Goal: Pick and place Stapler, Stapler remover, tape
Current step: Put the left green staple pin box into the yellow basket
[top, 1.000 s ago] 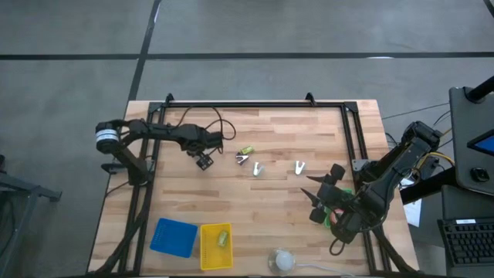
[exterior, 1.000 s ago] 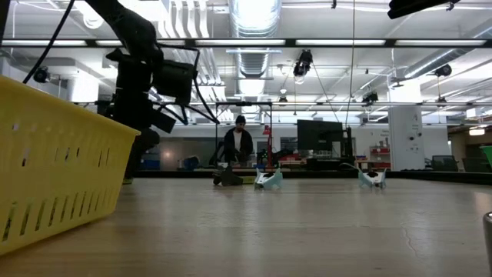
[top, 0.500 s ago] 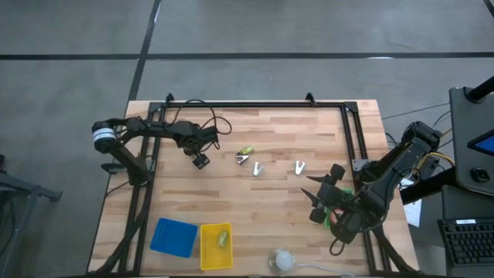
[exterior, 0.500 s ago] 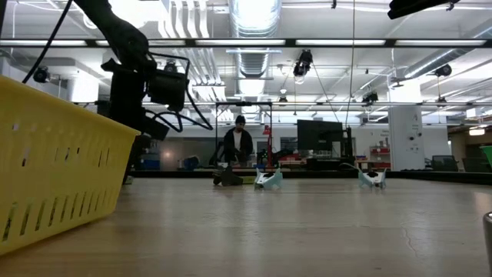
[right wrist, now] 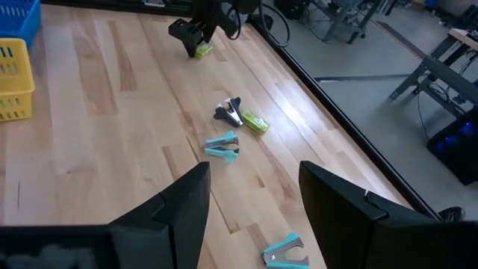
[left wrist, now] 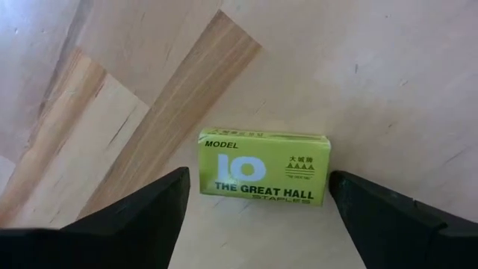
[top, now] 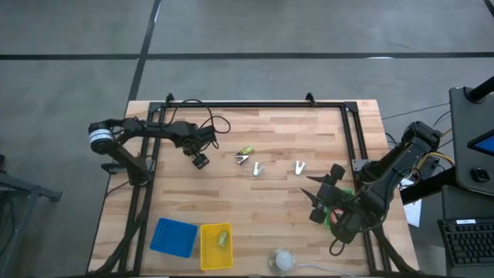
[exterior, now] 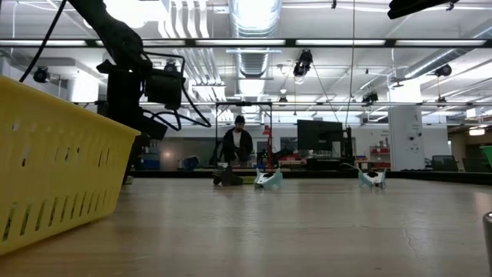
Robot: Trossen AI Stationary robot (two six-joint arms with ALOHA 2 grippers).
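Hovering low over a green staples box (left wrist: 265,167), the left gripper (top: 201,161) is being held at the far left part of the desk (top: 270,224); its jaws are standing wide, one on each side of the box, nothing being gripped. The right gripper (top: 323,202) is being parked at the right edge of the desk, jaws partly apart and empty in the right wrist view. Very little is being shown as done: one greenish item (top: 222,239) is lying in the yellow basket (top: 207,256), its identity not being clear, and the blue basket (top: 173,236) beside it looks bare. A dark staple remover (right wrist: 230,111) and a second green box (right wrist: 255,122) are lying mid-desk, touching or nearly so, with two light-blue staple removers (right wrist: 222,145) near them. A whitish round object (top: 282,260) is sitting at the near edge. No stapler and no tape rolls are being made out. Most of the sorting is being judged as left.
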